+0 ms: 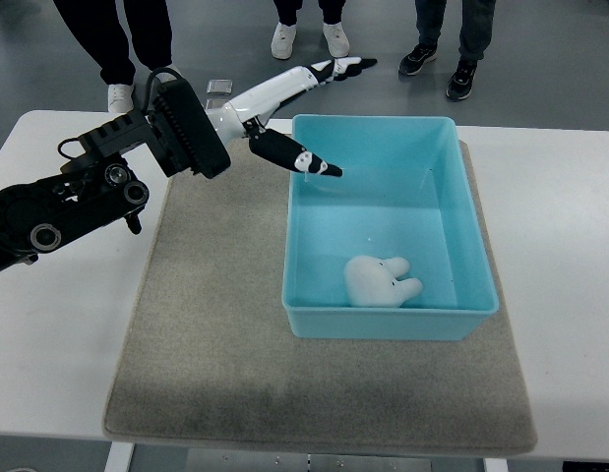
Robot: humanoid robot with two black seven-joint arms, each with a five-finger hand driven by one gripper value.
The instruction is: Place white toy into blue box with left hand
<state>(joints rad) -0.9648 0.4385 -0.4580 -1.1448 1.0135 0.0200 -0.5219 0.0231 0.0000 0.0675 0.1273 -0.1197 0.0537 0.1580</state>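
- White plush tooth-shaped toy [381, 281] lay inside the blue rectangular plastic box [471, 246], below and to the right of the left hand [284, 123], well apart from it.
- Left hand's white-and-black fingers [296, 155] were spread and straight, holding nothing; the lowest reached just over the box's upper-left rim.
- Box sat on a grey felt mat [206, 344] covering the white table [58, 334].
- People's shoes [309, 39] stood beyond the hand.

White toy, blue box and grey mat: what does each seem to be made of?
White toy: looks like soft plush, with rounded, matte, puffy lobes. Blue box: probably rigid plastic, with smooth thin walls and a slight sheen. Grey mat: seems to be felt or short-pile fabric, with a dull mottled surface lying flat on the white table.
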